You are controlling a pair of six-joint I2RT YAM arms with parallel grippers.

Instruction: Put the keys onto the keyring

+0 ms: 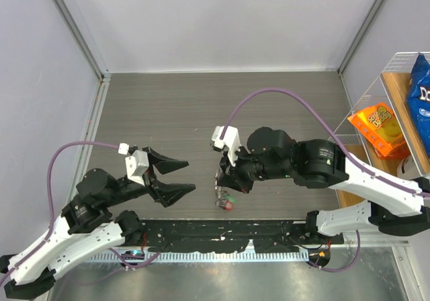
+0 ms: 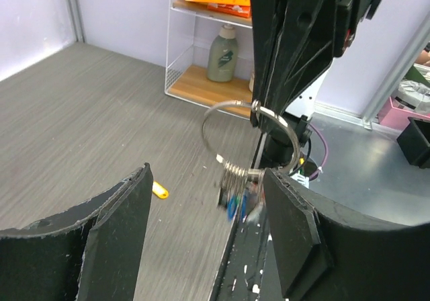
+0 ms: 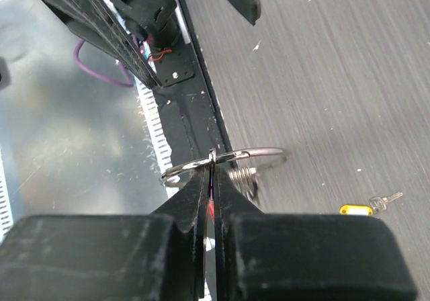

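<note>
- Right gripper [image 3: 211, 173] is clamped tight, jaws pressed together with barely a hairline between them. It has the ring [image 3: 265, 154] pinched by its wire right at the fingertips.
- The ring sticks out to both sides of those tips and lies roughly flat in the right wrist view, held up off the table [image 3: 322, 79].
- A bunch of keys [image 3: 246, 177] hangs from the ring just past the right fingertips. They are blurred, but the left wrist view shows a blue head among them, and the top view shows red and green.
- Left gripper [image 1: 190, 175] is spread wide open, with nothing between its jaws and nothing in its grasp.
- From the left wrist, the ring sits ahead of the open jaws, over toward the right-hand finger [image 2: 295, 237]. The bunch dangles just beside that finger's tip; I cannot tell whether it touches.
- In the top view the two grippers face each other, with the left tips near the ring but apart from it.
- One yellow key [image 2: 159, 190] lies flat on the table just ahead of the left gripper's left-hand finger, loose and off the ring. The right wrist view puts it beyond and to the right of the closed tips.
- A shelf [image 2: 176, 52] with a bottle [image 2: 222, 58] stands well beyond the left gripper.
</note>
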